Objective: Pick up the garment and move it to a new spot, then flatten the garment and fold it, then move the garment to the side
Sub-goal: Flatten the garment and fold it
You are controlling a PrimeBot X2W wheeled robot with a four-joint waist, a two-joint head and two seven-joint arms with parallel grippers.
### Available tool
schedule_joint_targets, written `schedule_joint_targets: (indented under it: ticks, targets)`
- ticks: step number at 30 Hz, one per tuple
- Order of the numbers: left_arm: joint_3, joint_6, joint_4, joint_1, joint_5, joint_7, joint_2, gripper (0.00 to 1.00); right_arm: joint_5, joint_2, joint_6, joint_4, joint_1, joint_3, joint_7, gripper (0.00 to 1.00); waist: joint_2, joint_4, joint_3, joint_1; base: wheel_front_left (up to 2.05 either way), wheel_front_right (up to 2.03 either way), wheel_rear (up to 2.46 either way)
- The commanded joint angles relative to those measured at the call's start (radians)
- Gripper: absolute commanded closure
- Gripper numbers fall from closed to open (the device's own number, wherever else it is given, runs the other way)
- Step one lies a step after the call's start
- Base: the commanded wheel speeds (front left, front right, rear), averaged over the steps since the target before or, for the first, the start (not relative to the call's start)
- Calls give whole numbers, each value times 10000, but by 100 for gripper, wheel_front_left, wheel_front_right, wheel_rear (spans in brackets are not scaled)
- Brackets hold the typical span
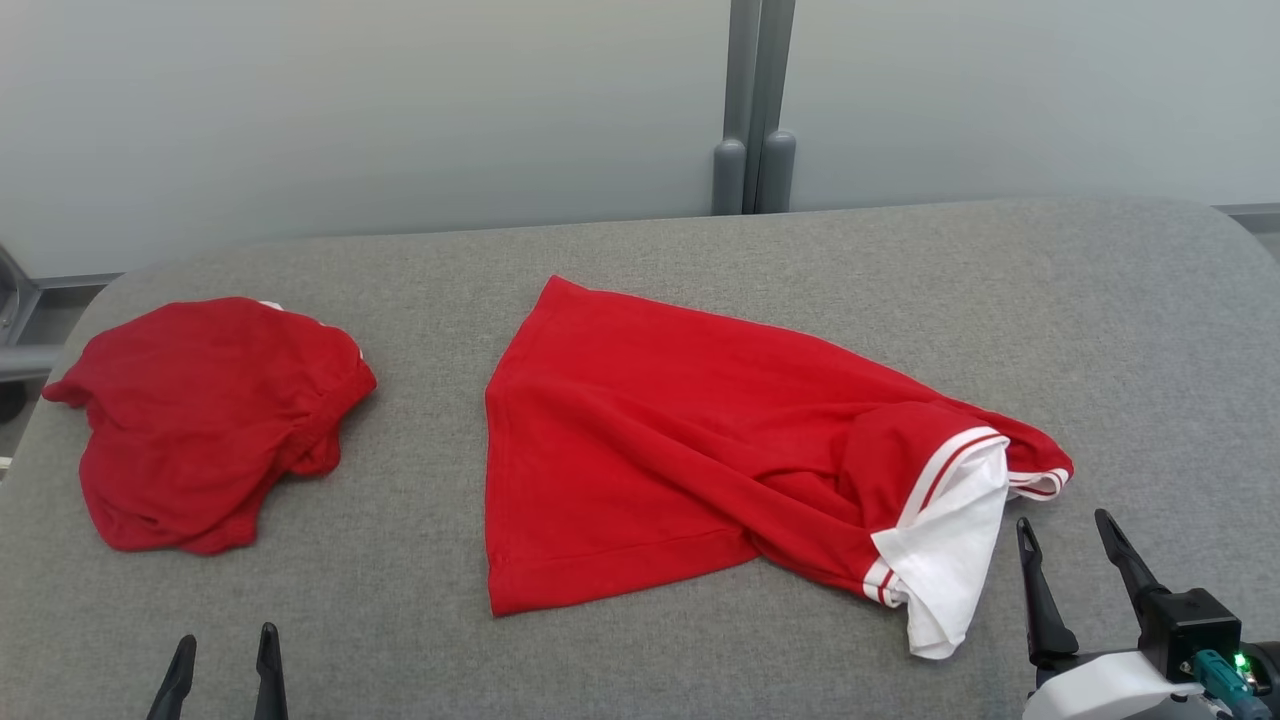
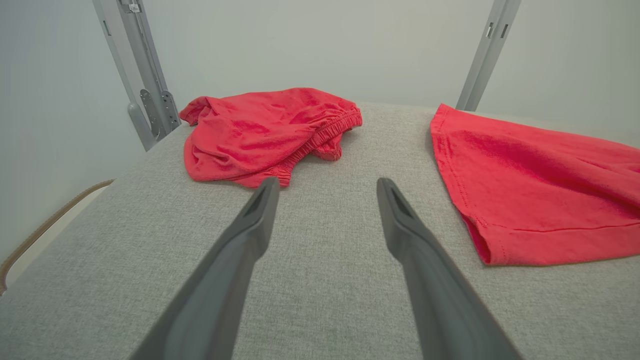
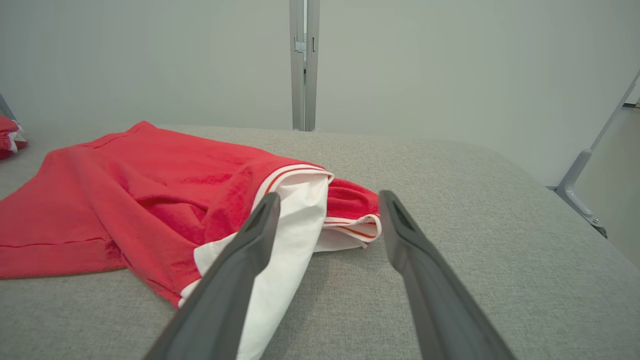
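Right gripper is being held wide open and empty just beside the white-trimmed end of the red shirt, probably being lined up for a first grab.

Bare table strip between crumpled shorts and shirt; right side open (white sleeve nearest).

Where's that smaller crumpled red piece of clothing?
In the head view the crumpled red garment lies on the left of the grey table, apart from the larger red shirt and ahead of the left gripper.
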Motion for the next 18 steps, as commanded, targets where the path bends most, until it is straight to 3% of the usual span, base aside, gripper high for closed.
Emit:
schedule_joint_targets:
  ticks: [1,18]
  targets:
    - [27,-59,28,-13,49,-2,16,0,45,-21,-5,11,101,-30,-32,0,0,1,-4,0,0,0,0]
    - [-553,-71,11,125,-232,-2,269,0,17,-110,-7,139,-84,2,-32,0,0,-90,-32,0,0,0,0]
